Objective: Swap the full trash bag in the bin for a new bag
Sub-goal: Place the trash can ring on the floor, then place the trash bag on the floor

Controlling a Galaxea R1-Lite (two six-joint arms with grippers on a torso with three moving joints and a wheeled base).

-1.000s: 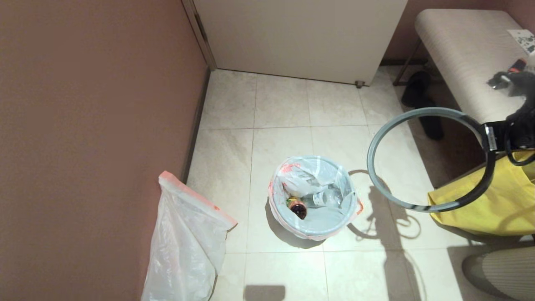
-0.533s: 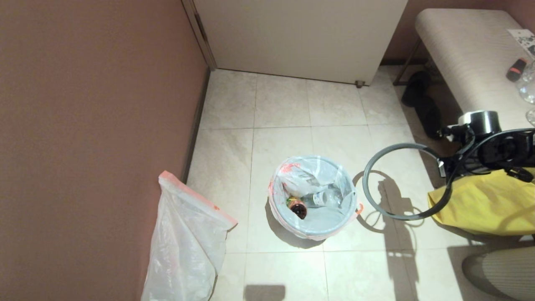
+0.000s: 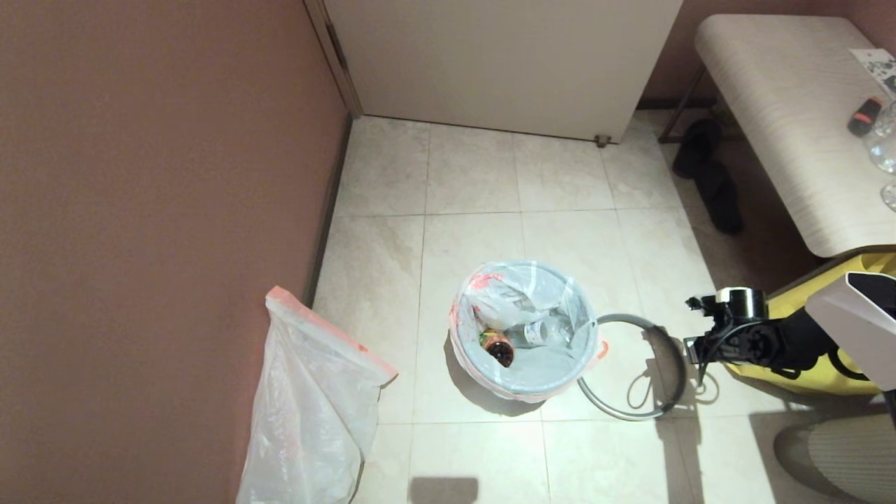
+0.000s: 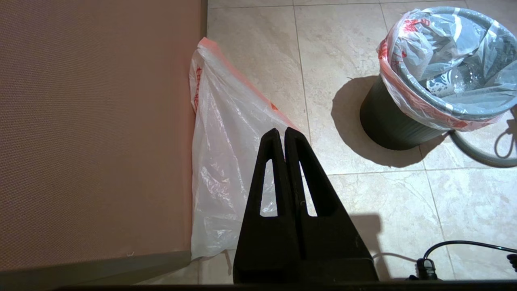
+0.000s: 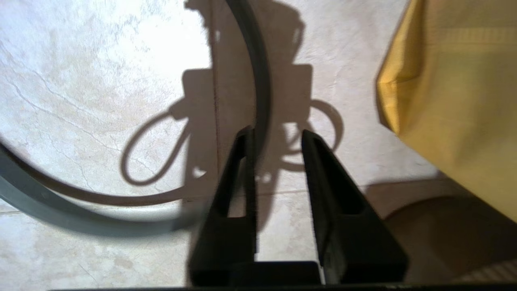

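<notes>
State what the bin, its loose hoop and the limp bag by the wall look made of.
The bin: likely dark plastic, smooth wall with a dull sheen. The grey hoop: probably rigid plastic, keeping its round shape on the floor. The new bag: thin translucent plastic film, crinkled and limp.

Open tiled floor [image 3: 476,175] behind the bin [image 4: 387,125], grey hoop rim [image 3: 633,413] flat against its right side, yellow bag [image 3: 805,378] beyond, wall [image 3: 161,175] and new bag [image 3: 315,413] crowding the left.

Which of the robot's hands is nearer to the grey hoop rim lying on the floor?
Right. The right hand is open directly over the grey hoop rim, beside the yellow bag. The left hand is shut over the new bag, left of the bin.
</notes>
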